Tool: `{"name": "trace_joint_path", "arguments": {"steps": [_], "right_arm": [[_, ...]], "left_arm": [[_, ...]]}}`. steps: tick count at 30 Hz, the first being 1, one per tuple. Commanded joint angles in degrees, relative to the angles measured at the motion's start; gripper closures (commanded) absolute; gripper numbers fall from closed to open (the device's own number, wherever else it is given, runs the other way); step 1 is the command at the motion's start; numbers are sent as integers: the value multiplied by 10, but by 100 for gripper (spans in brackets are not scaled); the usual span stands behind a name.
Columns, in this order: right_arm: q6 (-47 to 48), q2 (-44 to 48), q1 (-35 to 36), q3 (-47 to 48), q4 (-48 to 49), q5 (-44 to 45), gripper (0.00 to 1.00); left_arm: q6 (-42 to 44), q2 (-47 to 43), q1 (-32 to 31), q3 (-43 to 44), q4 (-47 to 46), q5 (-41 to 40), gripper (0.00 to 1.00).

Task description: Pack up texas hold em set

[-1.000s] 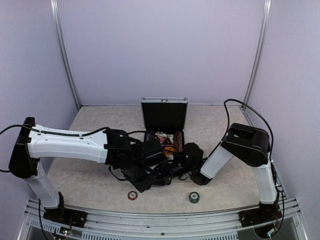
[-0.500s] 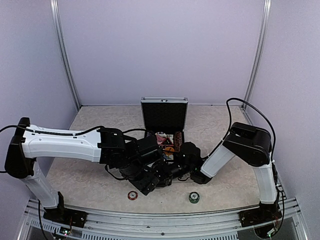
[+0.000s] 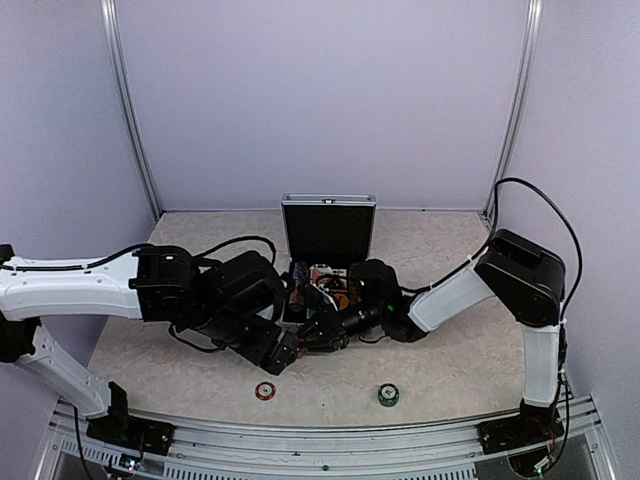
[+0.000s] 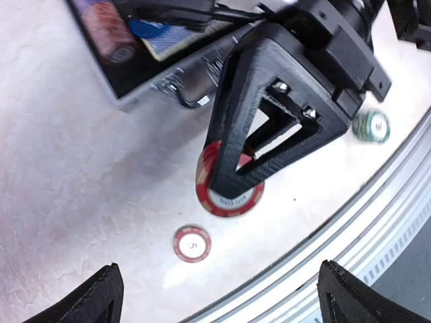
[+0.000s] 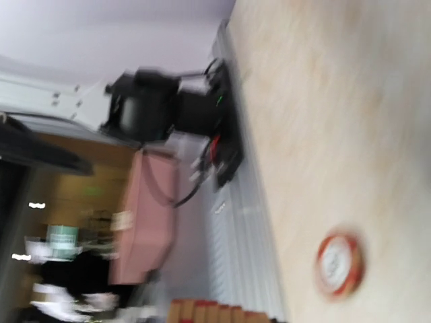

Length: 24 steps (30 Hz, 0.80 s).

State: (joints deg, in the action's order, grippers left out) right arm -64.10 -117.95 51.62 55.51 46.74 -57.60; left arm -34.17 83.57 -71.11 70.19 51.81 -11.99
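We see the left gripper (image 4: pixel 219 291) spread wide; just ahead, the right gripper (image 4: pixel 230 180) pinches 1 red chip stack (image 4: pixel 232 202).

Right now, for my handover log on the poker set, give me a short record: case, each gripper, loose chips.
case: open, lid upright; chips and blue deck inside
left gripper: open, empty
right gripper: shut on red chip stack, just off the case's front edge
loose chips: one red chip and one short green chip stack, apart on the table, outside the case
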Motion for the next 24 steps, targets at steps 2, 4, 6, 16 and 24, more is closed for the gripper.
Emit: {"name": "trace_joint_path", "arguments": {"steps": [2,4,6,16,24], "right_arm": [[343,62,-25,130,-374,79,100],[434,59,-35,175,-465,117,100],[503,49,-41,216,-537,164,100],[750,8,-48,317,-646,311,100],[893,-6,-29,330,-654,400,100]], "left_arm": [[-72,-111,66,-82,-34,-26,1],[-81,-139,79,-112,-41,-22,1],[-89,-162,81,-130,-43,-21,1],[-127,-217,81,-188,-52,-27,1],[-134,-217,81,-222,-85,-5,1]]}}
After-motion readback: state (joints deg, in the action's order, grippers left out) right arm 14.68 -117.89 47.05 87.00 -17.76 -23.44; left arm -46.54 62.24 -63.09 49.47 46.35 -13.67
